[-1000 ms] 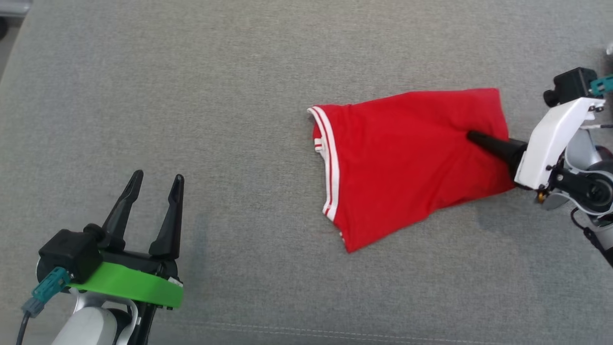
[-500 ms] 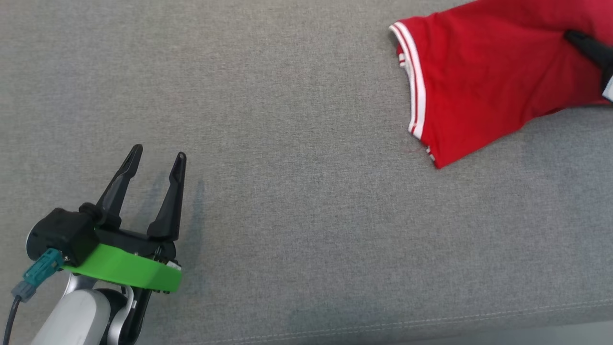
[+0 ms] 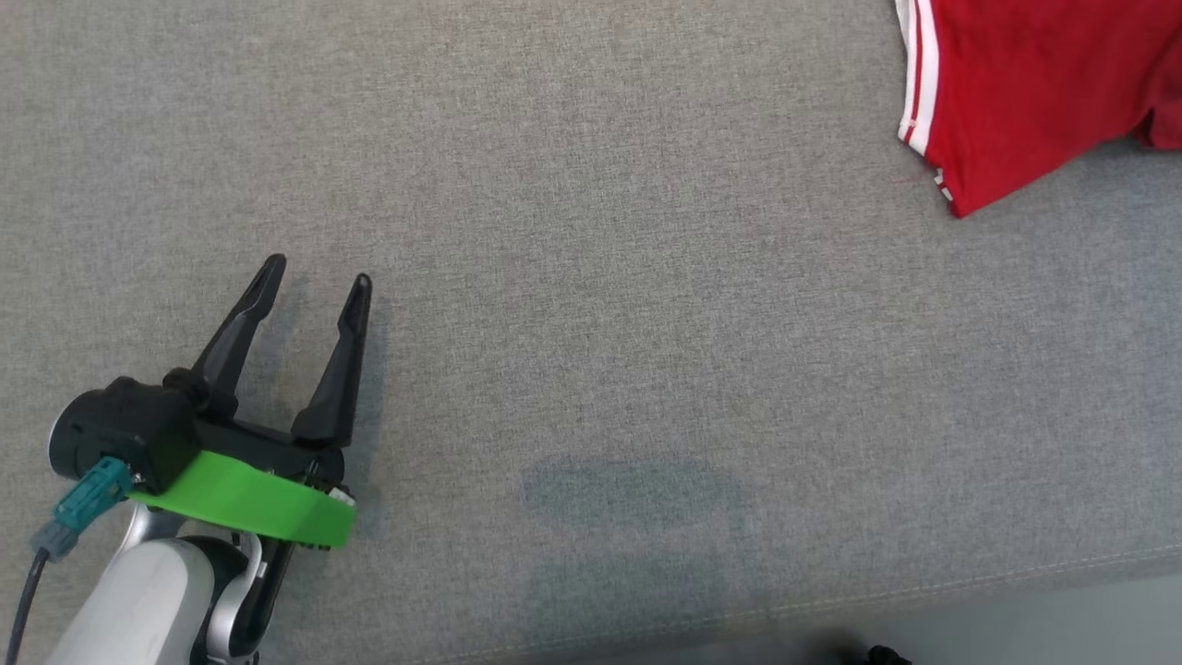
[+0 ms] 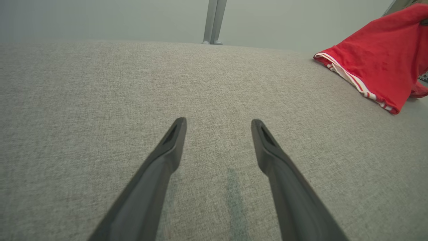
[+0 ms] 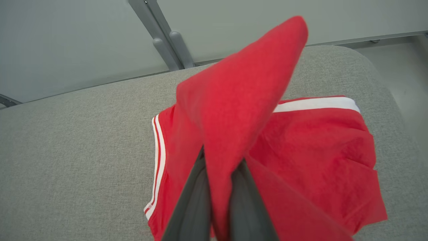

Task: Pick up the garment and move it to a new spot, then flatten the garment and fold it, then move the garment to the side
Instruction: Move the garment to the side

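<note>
The right gripper [image 5: 222,159], clamped shut on one raised fold of the red garment [image 5: 317,140] whose bulk lies on the grey upholstery [image 5: 67,140] just beyond it, may lose that thin pinch if the cloth drags, while the left gripper [image 3: 319,274] hangs wide open, empty.

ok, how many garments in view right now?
1. The red garment is at the head view's upper right, a fold pinched in the right gripper. Others may lie outside the frame.
</note>
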`<state>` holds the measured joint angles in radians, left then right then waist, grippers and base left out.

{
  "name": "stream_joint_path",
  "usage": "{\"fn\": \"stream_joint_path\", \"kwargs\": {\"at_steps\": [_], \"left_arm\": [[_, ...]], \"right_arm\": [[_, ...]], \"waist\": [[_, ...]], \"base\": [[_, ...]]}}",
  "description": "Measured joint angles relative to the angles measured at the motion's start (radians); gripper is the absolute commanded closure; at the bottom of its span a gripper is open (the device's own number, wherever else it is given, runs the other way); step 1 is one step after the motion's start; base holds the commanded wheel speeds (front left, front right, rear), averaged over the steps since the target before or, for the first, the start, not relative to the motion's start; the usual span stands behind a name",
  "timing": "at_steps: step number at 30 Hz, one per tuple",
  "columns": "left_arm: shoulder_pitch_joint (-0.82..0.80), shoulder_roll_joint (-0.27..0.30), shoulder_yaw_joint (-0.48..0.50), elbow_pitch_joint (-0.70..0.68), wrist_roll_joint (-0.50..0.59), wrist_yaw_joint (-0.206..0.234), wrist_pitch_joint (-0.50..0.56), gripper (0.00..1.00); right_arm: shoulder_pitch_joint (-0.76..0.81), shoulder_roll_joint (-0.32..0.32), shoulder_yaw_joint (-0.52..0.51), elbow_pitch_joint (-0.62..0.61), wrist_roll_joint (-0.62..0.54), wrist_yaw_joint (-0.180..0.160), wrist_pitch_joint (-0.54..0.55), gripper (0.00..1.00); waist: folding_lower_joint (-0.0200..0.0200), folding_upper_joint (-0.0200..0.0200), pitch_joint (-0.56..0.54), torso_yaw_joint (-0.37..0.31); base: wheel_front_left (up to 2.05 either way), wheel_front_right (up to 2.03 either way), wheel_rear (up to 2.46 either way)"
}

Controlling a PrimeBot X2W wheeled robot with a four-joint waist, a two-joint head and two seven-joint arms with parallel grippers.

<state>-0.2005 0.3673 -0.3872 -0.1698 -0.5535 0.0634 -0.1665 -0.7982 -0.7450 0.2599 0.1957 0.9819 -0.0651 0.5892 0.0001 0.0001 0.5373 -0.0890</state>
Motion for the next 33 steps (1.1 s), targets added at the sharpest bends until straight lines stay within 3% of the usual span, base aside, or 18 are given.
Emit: {"fn": "stream_joint_path", "kwargs": {"at_steps": [9,15,33], "left_arm": [[-0.006,0.017,0.020,-0.002,0.005,0.009,0.009,0.00],[-0.006,0.016,0.026,0.000,0.005,0.013,0.009,0.00],[-0.009,-0.001,0.017,0.002,0.005,0.013,0.009,0.00]], "right_arm": [[-0.025,-0.008,-0.027,0.028,0.015,-0.007,-0.011,1.00],[-0.043,0.032,-0.013,0.022,0.042,0.014,-0.016,1.00],[-0.057,0.010,-0.028,0.029,0.063,0.021,0.005,1.00]], "waist": [[-0.0001,0.0000,0.020,-0.010],[-0.0001,0.0000,0.014,-0.026],[-0.0001,0.0000,-0.003,-0.042]], "base": [[0.00,0.00,0.00],[0.00,0.00,0.00],[0.00,0.00,0.00]]}}
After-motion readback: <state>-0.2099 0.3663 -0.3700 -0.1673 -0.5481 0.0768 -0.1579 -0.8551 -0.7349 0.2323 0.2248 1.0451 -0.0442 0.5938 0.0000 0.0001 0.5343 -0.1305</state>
